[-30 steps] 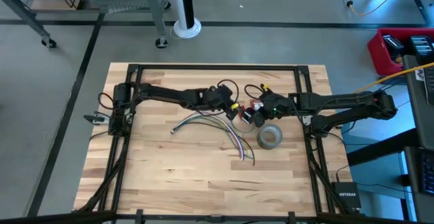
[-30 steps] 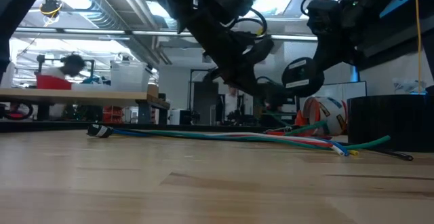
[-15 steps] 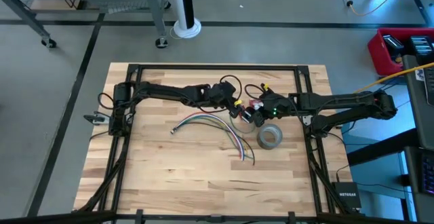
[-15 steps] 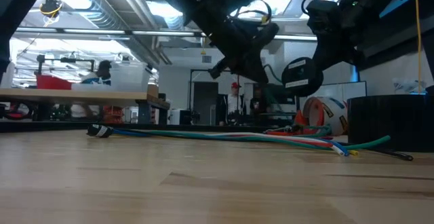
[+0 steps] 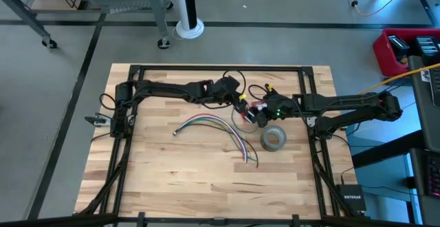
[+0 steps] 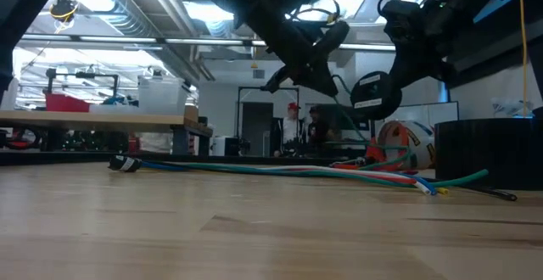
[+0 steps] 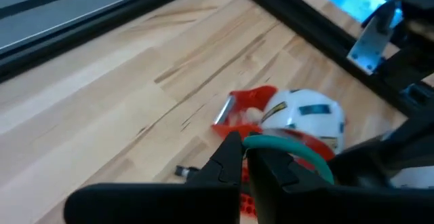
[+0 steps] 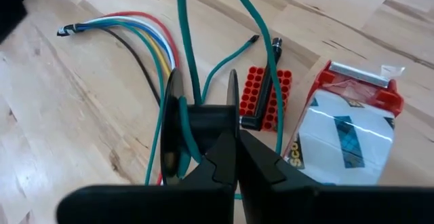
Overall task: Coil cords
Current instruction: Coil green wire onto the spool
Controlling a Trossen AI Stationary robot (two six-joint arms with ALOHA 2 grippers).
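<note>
Two end effectors were observed near the table's (image 5: pixel 151 179) middle. The left end effector (image 7: pixel 245 157) was clenched on the dark green wire (image 8: pixel 184 54); the right end effector (image 8: pixel 236 157) was pinched on the rim of the wire's black spool. The multicoloured bundle (image 5: pixel 216 125) was laid on the table, beside the grey tape roll (image 5: pixel 273 139).

Red-and-white tape dispenser (image 8: pixel 349 125), right wrist view: partial lettering "SCO" along red edge, rest cut off.
Same dispenser (image 7: pixel 298 119), left wrist view: small teal label on white face, not legible.
Black box at table's right edge, high view: white lettering, apparently "NETGEAR".
White print on round black spool, low view: too small to read.
</note>
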